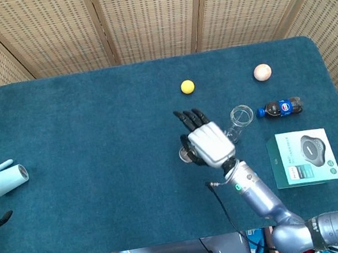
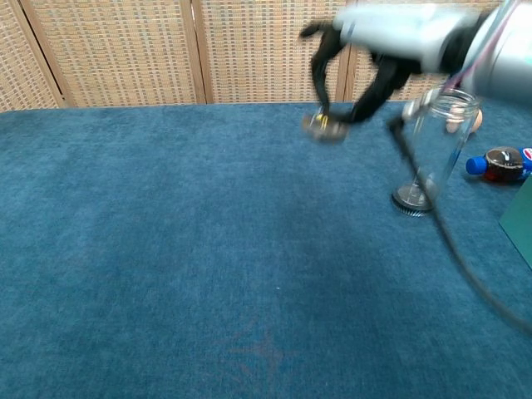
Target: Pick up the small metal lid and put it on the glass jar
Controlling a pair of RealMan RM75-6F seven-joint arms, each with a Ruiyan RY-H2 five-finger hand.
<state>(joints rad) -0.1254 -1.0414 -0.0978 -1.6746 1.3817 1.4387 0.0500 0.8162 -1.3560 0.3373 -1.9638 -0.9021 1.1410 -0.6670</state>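
Lid (image 2: 324, 125) | pinched in right hand (image 2: 391, 37) fingertips, lifted off table | beside glass jar (image 2: 434, 148)

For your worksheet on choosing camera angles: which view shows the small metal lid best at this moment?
The chest view: the lid hangs in the open, side-on, pinched in the right hand above the table. In the head view the hand covers part of the lid, though much of it shows.
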